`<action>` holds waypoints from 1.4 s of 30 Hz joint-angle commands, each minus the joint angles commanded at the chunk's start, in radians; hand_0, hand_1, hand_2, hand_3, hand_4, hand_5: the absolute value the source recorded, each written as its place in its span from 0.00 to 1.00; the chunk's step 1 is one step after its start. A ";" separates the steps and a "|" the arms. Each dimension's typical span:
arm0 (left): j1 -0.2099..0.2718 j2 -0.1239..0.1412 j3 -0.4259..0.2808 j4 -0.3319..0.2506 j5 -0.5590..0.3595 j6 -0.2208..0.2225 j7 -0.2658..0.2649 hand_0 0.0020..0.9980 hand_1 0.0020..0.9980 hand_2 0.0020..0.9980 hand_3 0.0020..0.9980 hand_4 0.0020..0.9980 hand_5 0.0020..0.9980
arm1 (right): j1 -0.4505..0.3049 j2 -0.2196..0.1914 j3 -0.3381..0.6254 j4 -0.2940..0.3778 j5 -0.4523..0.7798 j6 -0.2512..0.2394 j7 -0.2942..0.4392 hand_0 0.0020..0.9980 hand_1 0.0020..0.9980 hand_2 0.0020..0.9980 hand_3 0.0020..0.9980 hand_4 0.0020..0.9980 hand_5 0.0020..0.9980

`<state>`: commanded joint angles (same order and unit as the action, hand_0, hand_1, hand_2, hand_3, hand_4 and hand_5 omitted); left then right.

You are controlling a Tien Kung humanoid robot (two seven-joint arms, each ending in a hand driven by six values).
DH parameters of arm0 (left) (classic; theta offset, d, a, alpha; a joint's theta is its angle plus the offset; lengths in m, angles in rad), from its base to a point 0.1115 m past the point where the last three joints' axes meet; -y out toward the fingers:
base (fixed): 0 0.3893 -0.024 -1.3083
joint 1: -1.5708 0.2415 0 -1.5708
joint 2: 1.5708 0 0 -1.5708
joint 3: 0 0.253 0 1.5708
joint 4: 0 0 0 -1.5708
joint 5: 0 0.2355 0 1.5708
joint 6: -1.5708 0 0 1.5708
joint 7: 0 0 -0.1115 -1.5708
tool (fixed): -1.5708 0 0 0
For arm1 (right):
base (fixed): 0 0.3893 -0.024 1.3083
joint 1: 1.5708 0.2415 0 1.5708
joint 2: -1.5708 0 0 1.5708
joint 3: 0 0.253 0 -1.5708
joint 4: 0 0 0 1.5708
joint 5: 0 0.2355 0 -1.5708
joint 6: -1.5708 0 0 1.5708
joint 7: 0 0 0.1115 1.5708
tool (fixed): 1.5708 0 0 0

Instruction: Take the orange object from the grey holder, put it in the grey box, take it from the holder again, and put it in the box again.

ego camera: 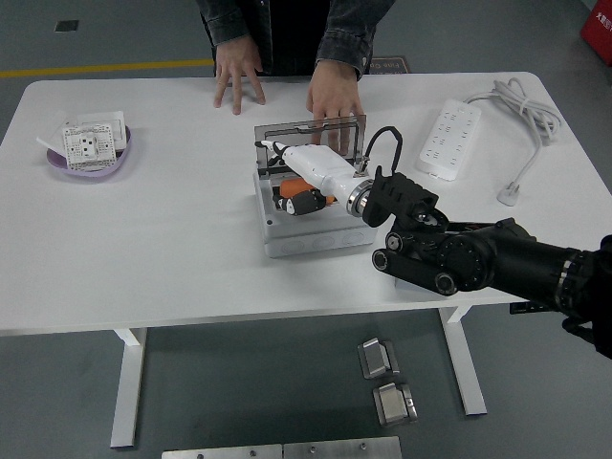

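Head view: my right hand reaches into the open grey box at the counter centre, white fingers extended over the orange object lying inside; I cannot tell whether they grip it. A person's hands rest flat on the counter just behind the box's raised lid.

A white table on white legs is seen over a grey floor. Near its left end a purple dish is set, with a white socket plate laid in it. At the middle a grey box with a raised clear lid is placed. Toward the far right a white power strip is laid, its cable coiled beside it. At the far edge two hands of a person are rested flat on the tabletop.
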<state>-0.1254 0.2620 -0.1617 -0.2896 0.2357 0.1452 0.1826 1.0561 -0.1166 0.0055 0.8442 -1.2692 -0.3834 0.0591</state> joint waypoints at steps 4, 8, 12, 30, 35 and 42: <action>0.003 -0.002 -0.001 0.000 -0.001 0.000 0.000 0.66 0.66 0.61 0.65 0.63 0.45 | -0.013 -0.018 0.030 0.028 -0.014 0.000 -0.004 0.85 0.74 0.76 0.98 0.69 0.13; 0.009 -0.003 -0.005 0.001 -0.002 0.000 0.000 0.66 0.66 0.61 0.65 0.63 0.46 | -0.038 -0.059 0.083 0.089 -0.053 0.008 -0.018 0.85 0.74 0.75 0.98 0.70 0.14; 0.017 -0.006 -0.006 0.002 -0.005 0.000 -0.001 0.66 0.66 0.61 0.65 0.63 0.46 | -0.071 -0.121 0.156 0.175 -0.112 0.024 -0.040 0.84 0.74 0.74 0.97 0.70 0.14; 0.018 0.000 -0.004 0.002 -0.008 0.000 -0.001 0.66 0.66 0.61 0.65 0.63 0.46 | 0.043 -0.156 0.301 0.198 -0.111 0.100 -0.071 0.79 0.69 0.70 0.88 0.69 0.17; 0.013 0.005 0.010 0.003 -0.016 0.000 -0.001 0.66 0.66 0.61 0.65 0.63 0.46 | 0.099 -0.105 0.200 0.076 0.007 0.093 -0.036 0.79 0.69 0.70 0.88 0.69 0.17; 0.006 0.011 0.022 0.004 -0.022 0.000 -0.001 0.66 0.66 0.61 0.65 0.63 0.46 | 0.129 -0.049 0.064 -0.075 0.170 0.086 -0.002 0.81 0.71 0.71 0.88 0.69 0.19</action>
<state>-0.1192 0.2729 -0.1397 -0.2854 0.2136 0.1452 0.1817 1.1851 -0.1653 0.0692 0.7689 -1.0988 -0.2975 0.0575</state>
